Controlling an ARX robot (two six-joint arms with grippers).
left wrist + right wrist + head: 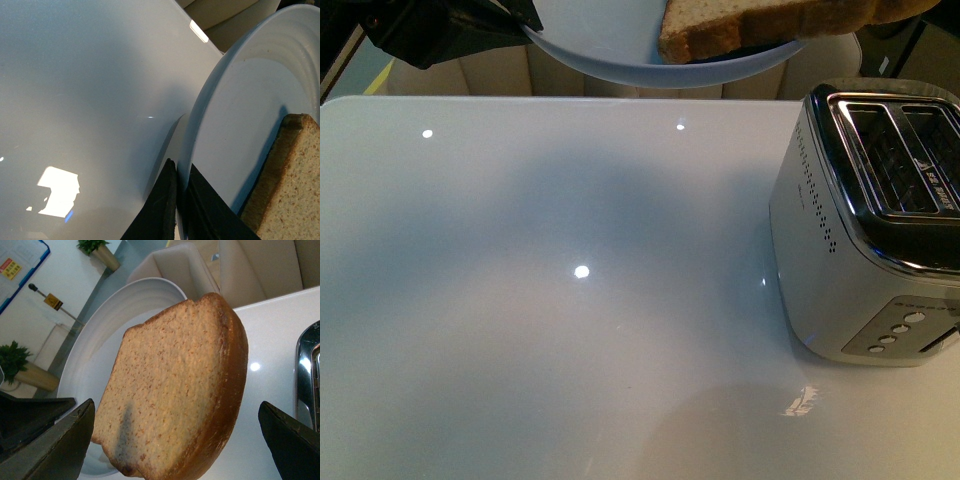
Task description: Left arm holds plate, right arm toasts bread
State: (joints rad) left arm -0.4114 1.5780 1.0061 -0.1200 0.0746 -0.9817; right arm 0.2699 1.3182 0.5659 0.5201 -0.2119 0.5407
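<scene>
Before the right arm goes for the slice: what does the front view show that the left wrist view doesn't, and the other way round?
Front view only: the toaster standing on the right of the table, with its two top slots and its buttons.
Left wrist view only: the grip up close. The left gripper is shut on the plate's rim, with its fingers one on each face.
Both: the plate held above the white table, with the bread lying on it.
</scene>
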